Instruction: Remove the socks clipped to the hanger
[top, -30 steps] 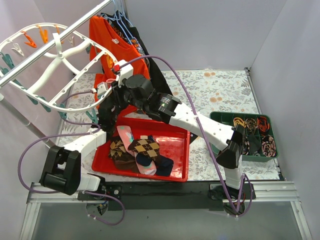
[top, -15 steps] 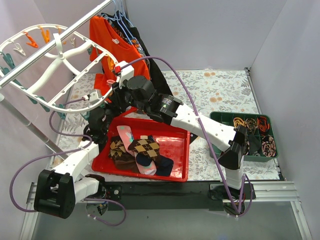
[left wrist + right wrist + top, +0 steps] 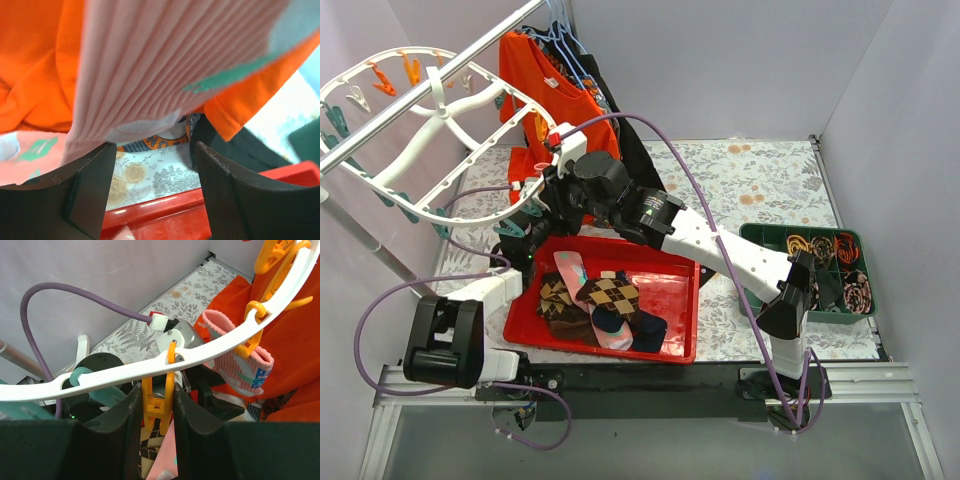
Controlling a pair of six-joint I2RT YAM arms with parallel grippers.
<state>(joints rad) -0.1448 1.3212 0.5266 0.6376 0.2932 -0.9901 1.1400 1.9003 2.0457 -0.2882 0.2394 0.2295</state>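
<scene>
The white hanger [image 3: 430, 130] hangs at the back left, its rim [image 3: 210, 352] crossing the right wrist view. My right gripper [image 3: 159, 410] [image 3: 552, 178] is shut on an orange clip [image 3: 160, 400] hanging from that rim. One clip along, a pink sock with teal stripes [image 3: 240, 360] is still clipped on. My left gripper [image 3: 155, 180] [image 3: 527, 225] stands open just under this pink sock [image 3: 150, 65], the ribbed fabric hanging above the jaws without being pinched. Several other socks [image 3: 600, 300] lie in the red tray [image 3: 685, 340].
An orange shirt [image 3: 535, 90] and dark garments hang on the metal rail [image 3: 420, 95] behind the hanger. A green box of bands [image 3: 820, 270] stands at the right on the floral cloth. The red tray's far rim [image 3: 165, 207] lies right below the left fingers.
My left gripper has opened from shut, dipped towards the tray, then come back up under the hanger rim. The right gripper has stayed shut on the clip.
</scene>
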